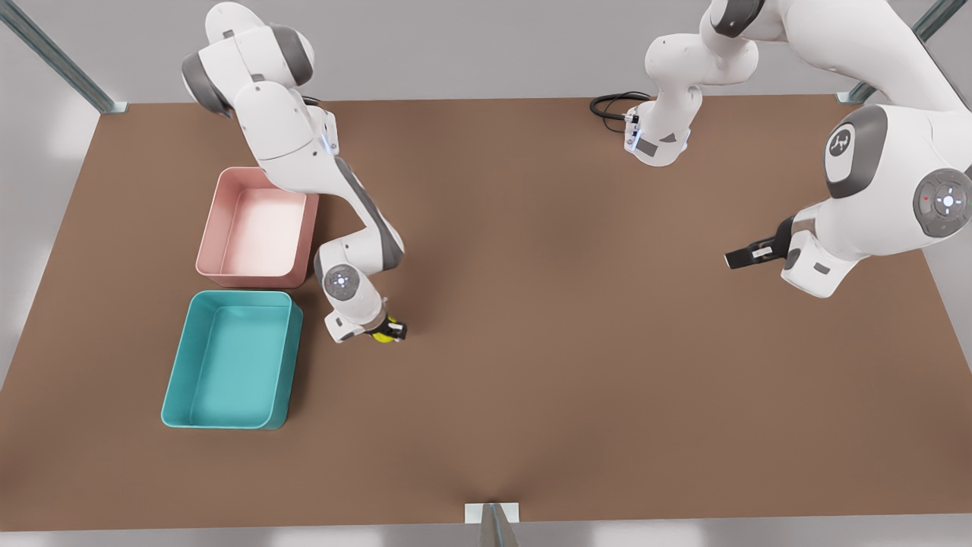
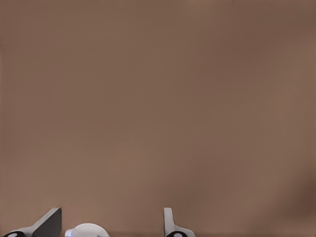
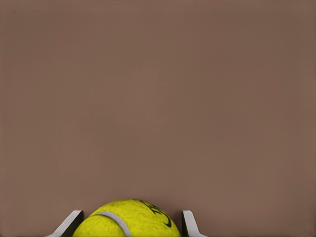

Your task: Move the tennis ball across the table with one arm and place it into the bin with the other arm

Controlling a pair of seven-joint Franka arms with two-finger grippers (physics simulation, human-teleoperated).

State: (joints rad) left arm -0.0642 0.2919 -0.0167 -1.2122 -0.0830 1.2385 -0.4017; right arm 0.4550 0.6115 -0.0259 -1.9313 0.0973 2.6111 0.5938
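- the right end effector sits low over the worktop, just beside the teal bin on the front view's left, its fingers closed around the tennis ball.
- in the right wrist view the ball shows between the two fingers with the bare worktop behind it; whether it rests on the surface or is just off it cannot be told.
- the left end effector hangs well apart, over the front view's right side, fingers spread wide and holding nothing; that arm waits.
- step in hand, as i judge it: the second arm's grasp of the ball, with the drop into the bin not yet done.
- the next move calls for a lift clear of the bin's near wall, a short carry over the teal bin and not the pink tray, then a release.
- count: one ball, one teal bin, one pink tray, two arms.
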